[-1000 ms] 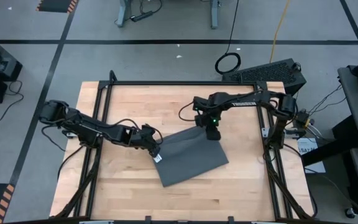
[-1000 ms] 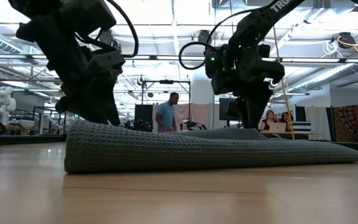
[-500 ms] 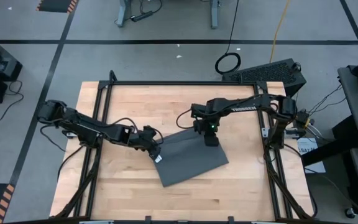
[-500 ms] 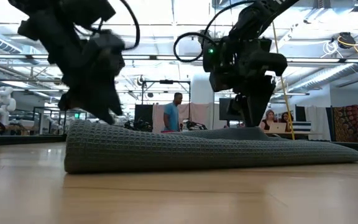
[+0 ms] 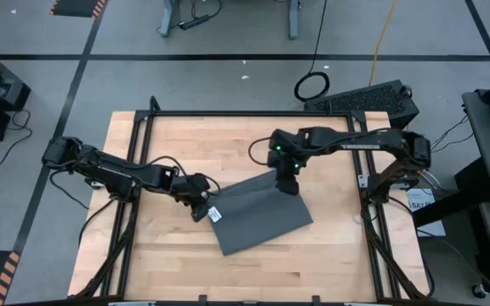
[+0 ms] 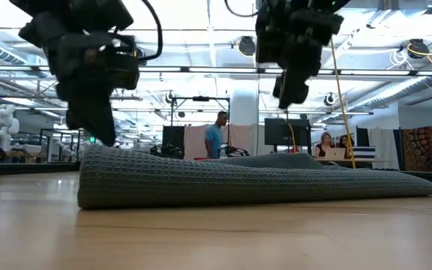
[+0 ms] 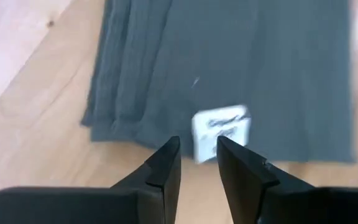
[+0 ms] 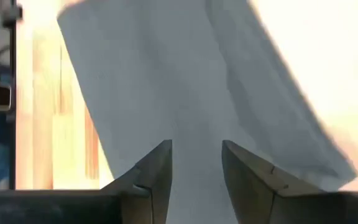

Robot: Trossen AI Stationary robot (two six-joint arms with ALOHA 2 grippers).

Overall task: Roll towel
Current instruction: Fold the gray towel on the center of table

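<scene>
The left hand sits low at the towel's left corner, in the middle of the high view. Its two dark fingers stand a little apart, with a small gap between them, and they hold nothing. The small white tag lies just past the fingertips, at the towel's near edge.

The right hand hangs above the towel's upper edge, a bit right of the middle of the high view. In the low view it is up near the top of the frame, clear of the cloth. Its fingers are partly open and hold nothing.

The dark grey, soft cloth towel lies flat and turned at a slant on the light wooden surface. It looks folded into layers, with a thick edge at the left of the low view. It is not rolled at all yet.

I think the hands are only getting ready to grab. Next, the left hand needs to go down and pinch the edge by the tag. The right hand needs to come down to the same edge. Then both can turn the edge over and start rolling.
</scene>
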